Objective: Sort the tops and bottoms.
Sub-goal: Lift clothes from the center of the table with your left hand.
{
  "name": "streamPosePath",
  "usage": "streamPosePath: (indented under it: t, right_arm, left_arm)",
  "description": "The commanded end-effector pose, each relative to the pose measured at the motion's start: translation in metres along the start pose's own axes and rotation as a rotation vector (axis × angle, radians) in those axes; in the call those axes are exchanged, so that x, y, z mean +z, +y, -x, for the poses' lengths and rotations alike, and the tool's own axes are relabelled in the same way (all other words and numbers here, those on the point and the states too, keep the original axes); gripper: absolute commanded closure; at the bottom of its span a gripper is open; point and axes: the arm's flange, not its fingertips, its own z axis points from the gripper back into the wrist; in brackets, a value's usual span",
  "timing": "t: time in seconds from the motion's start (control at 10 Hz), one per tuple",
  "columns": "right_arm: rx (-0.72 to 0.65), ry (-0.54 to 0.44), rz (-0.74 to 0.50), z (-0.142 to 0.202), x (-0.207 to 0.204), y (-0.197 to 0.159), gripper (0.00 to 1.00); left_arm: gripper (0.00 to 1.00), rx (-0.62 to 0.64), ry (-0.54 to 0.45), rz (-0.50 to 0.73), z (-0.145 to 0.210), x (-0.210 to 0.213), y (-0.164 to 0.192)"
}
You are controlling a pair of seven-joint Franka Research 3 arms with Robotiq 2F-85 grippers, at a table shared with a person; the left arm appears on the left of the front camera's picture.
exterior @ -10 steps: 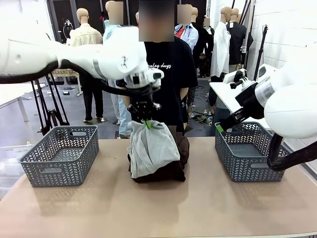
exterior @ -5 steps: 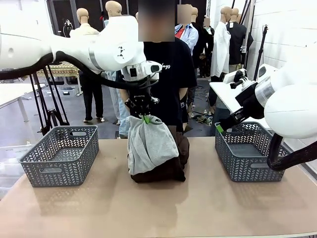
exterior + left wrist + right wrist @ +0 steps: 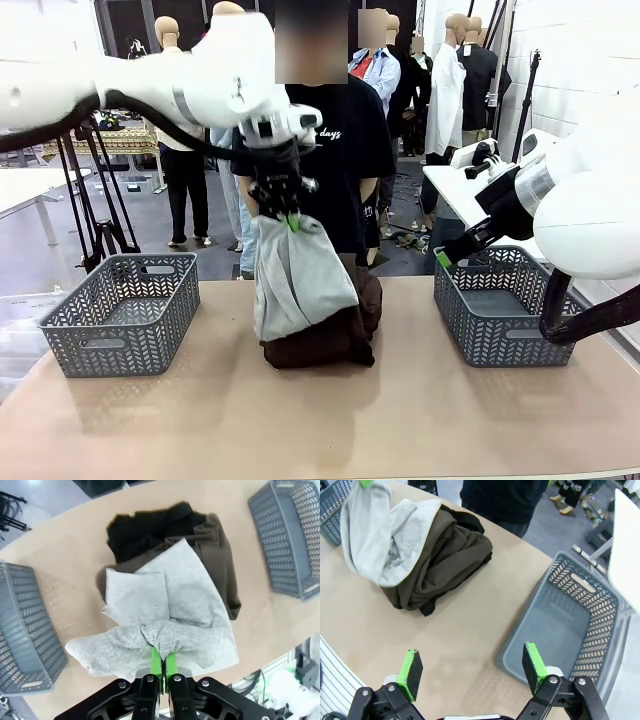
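Observation:
My left gripper [image 3: 289, 222] is shut on the top edge of a light grey garment [image 3: 296, 280] and holds it up over the table's middle. In the left wrist view the green pads [image 3: 156, 661] pinch a fold of that grey garment [image 3: 170, 610]. Its lower part still drapes over a dark brown garment [image 3: 330, 340] and a black garment [image 3: 142, 527] heaped beneath. My right gripper [image 3: 472, 672] hangs open and holds nothing, above the table between the pile [image 3: 440, 560] and the right basket [image 3: 560, 630].
One grey basket [image 3: 120, 312] stands at the table's left, another [image 3: 505, 305] at the right; both look empty. A person in a black T-shirt [image 3: 345, 150] stands at the far edge behind the pile. A white table [image 3: 455, 190] lies beyond the right basket.
My left gripper has risen and shifted slightly left, pulling the grey garment up so more of it hangs free of the pile. The right arm has stayed still.

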Motion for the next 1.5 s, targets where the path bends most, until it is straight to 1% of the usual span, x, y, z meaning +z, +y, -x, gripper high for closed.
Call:
streamPosePath:
  t: [0.0,0.2,0.3,0.4,0.5,1.4]
  right_arm:
    - [-0.009,0.001,-0.009,0.0,-0.001,0.0,0.0]
    - [-0.009,0.001,-0.009,0.0,-0.001,0.0,0.0]
    - [-0.009,0.001,-0.009,0.0,-0.001,0.0,0.0]
    - [-0.009,0.001,-0.009,0.0,-0.001,0.0,0.0]
    - [-0.009,0.001,-0.009,0.0,-0.001,0.0,0.0]
    - [-0.009,0.001,-0.009,0.0,-0.001,0.0,0.0]
  left_arm:
    - [1.0,0.037,-0.073,-0.048,-0.022,0.063,0.006]
    - [1.0,-0.023,-0.14,-0.045,-0.037,0.109,0.004]
    - [1.0,-0.032,-0.177,-0.048,-0.038,0.122,0.001]
    - [1.0,-0.032,-0.181,-0.049,-0.037,0.125,0.0]
    - [1.0,0.001,-0.159,-0.026,-0.021,0.121,0.011]
    - [1.0,0.001,-0.159,-0.026,-0.021,0.121,0.011]
